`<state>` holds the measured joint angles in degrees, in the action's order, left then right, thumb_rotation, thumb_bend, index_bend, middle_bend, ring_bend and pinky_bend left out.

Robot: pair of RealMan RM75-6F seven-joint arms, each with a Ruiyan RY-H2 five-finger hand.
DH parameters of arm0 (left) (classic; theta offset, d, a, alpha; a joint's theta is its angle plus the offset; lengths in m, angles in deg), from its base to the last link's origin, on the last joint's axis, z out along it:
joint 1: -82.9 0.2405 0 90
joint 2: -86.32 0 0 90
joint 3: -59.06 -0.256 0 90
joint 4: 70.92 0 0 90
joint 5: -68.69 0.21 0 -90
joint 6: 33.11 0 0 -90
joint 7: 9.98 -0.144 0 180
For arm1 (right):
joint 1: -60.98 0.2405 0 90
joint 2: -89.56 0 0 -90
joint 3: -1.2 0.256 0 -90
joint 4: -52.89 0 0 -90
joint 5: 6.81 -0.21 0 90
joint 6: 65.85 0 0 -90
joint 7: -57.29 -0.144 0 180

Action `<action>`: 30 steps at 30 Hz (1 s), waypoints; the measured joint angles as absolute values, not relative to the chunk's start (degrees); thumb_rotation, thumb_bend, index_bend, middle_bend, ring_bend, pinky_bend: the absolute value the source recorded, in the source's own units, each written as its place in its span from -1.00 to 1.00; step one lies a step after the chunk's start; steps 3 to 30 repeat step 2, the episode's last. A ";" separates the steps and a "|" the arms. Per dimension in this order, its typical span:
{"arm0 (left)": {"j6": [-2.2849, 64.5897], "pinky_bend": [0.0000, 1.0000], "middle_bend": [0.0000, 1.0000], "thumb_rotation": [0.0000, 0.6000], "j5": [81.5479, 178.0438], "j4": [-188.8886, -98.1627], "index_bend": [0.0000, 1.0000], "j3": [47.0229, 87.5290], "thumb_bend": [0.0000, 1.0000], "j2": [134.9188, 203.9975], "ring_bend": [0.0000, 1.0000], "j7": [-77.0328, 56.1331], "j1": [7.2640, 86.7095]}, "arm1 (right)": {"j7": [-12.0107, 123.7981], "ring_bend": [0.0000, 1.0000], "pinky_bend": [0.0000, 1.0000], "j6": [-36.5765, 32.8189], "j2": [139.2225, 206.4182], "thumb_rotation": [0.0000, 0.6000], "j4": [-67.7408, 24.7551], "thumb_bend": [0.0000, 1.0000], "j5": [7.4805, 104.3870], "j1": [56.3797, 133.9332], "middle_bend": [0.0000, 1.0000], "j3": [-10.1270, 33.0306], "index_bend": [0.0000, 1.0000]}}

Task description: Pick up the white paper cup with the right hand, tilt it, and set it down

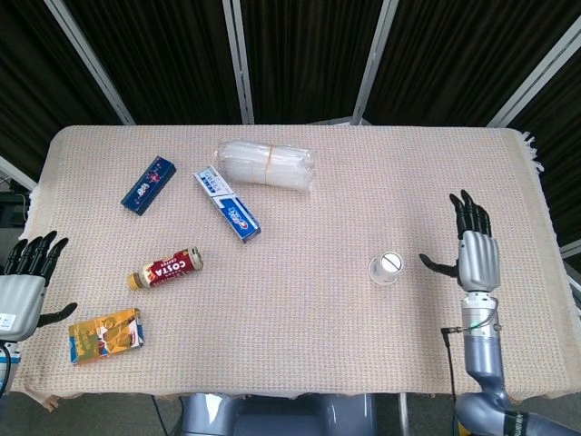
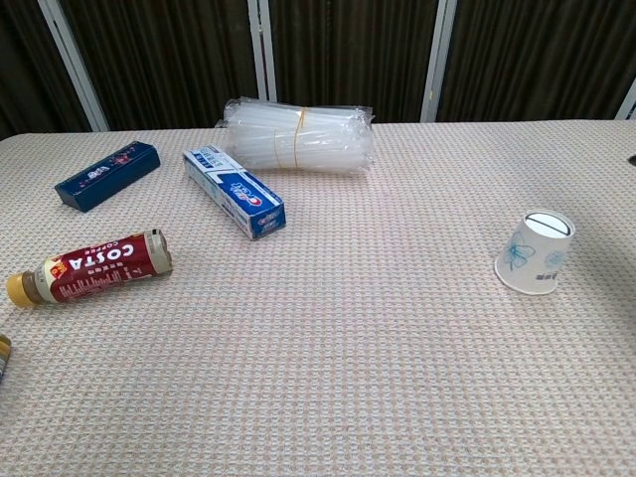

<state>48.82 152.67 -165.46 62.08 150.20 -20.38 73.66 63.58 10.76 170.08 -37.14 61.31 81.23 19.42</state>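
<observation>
- The white paper cup point(image 1: 385, 269) stands upside down on the counter point(image 1: 300, 336), wide mouth on the woven cloth and narrow base up, leaning slightly in the chest view; a pale blue print shows on its side point(image 2: 537, 252).
- The right hand point(image 1: 474, 247) is just to the right of the cup and apart from it, fingers spread wide and pointing away from the robot, thumb reaching toward the cup; it holds nothing.
- The left hand point(image 1: 24, 282) sits at the counter's near left edge, fingers spread and empty.
- A brown drink bottle point(image 1: 164, 269) lies on its side on the left part of the counter, with a yellow packet point(image 1: 103, 334) near it toward the front edge.
- A dark blue box point(image 1: 148, 184) and a blue and white toothpaste box point(image 1: 227, 203) lie further back, well apart from the cup.
- A clear bundle of plastic straws point(image 1: 267, 164) bound with a rubber band lies on its side near the far edge, just beside the toothpaste box.
</observation>
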 measured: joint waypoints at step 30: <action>48.83 -1.00 -1.00 1.00 152.58 -165.48 -1.00 62.12 -1.00 150.27 -1.00 -20.45 73.66 | 66.91 -1.00 -1.00 9.65 165.96 1.00 -37.81 -0.91 62.36 80.60 -1.00 17.61 -1.00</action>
